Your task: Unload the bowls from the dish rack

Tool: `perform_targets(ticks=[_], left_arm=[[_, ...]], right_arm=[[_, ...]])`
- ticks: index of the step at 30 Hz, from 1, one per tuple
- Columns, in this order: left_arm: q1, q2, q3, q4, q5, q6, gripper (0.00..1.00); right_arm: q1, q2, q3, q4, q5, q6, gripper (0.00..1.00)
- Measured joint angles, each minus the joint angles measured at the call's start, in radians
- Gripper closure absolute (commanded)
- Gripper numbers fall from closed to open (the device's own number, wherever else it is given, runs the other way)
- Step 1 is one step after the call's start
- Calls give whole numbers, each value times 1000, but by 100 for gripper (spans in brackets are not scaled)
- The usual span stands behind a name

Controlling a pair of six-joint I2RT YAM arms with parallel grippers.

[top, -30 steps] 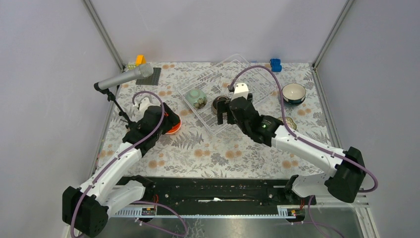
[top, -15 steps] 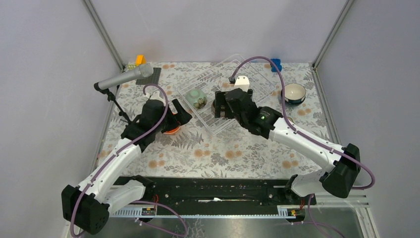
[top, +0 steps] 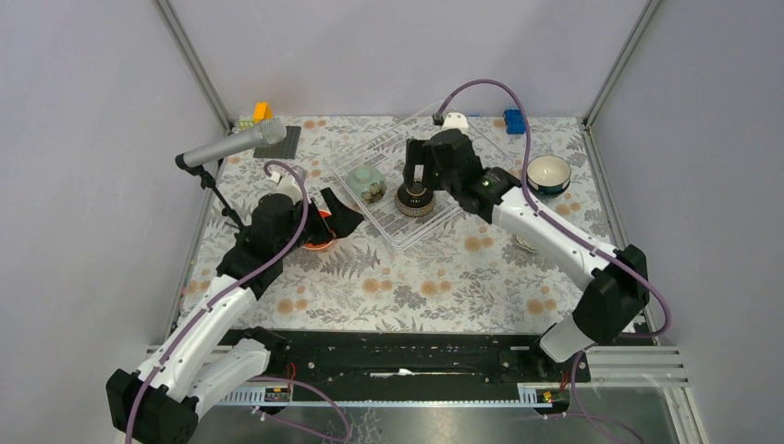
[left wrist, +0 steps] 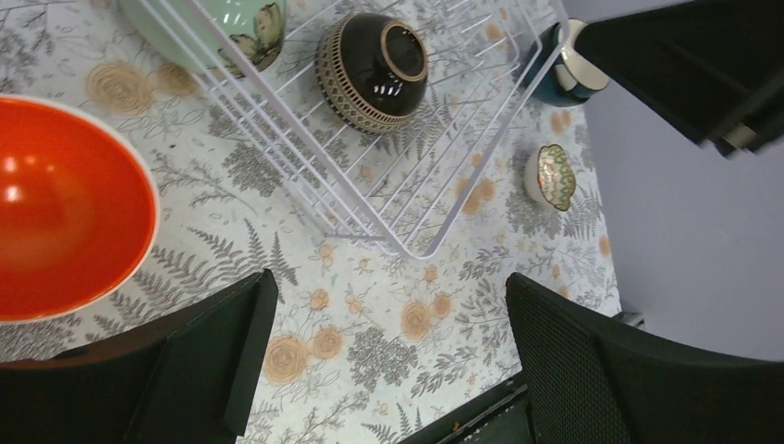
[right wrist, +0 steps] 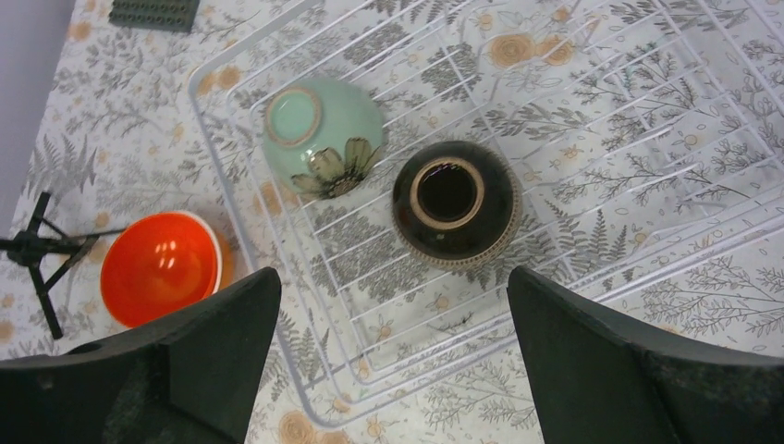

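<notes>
On a fern-and-flower-printed tabletop [top: 416, 287], the white wire dish rack [right wrist: 199, 92] is sitting at the far middle. It is holding two bowls turned bottom-up, side by side towards its near-left corner: a pale green bowl with a painted flower [right wrist: 323, 134] and a dark brown patterned bowl [right wrist: 453, 203]. The right fingers [right wrist: 601, 361] are hanging spread wide and empty directly above the brown bowl — not touching it. The left fingers [left wrist: 592, 370], likewise wide apart and gripping nothing, are hovering over the tabletop just left of the rack's near corner, beside an orange bowl [left wrist: 65, 208] that is resting upright outside the rack. A teal-blue bowl with a white inside [top: 548, 174] is standing on the tabletop off the rack's right side, and a small white bowl with a green-patterned inside [left wrist: 551, 176] is sitting nearer the arms — both clear of the wire. A grey microphone on a black stand [top: 236, 143] is leaning over the left edge, while a blue brick [top: 514, 120] and an orange block [top: 262, 111] are sitting along the back.
</notes>
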Motion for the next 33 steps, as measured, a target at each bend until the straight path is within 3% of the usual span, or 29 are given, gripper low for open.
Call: perform_targets(ticks=[8, 11, 15, 19, 22, 28, 33], left_arm=[[-7, 51, -91, 206, -5, -64, 1], [-10, 98, -100, 270, -43, -86, 1], [-10, 131, -99, 322, -95, -76, 1], [-10, 146, -101, 352, -152, -71, 3], [-11, 150, -159, 466, -171, -75, 4], [-29, 193, -319, 631, -171, -58, 7], [-69, 195, -386, 763, -166, -32, 4]], right_arm=[[-126, 126, 80, -6, -96, -8, 1], [-138, 206, 129, -1, -101, -21, 7], [-141, 290, 134, 8, -100, -36, 26], [-142, 367, 135, 7, -93, -49, 38], [-142, 390, 127, 14, -82, -51, 40], [-143, 402, 85, 89, -83, -53, 54], [-145, 452, 102, 132, -142, -61, 51]])
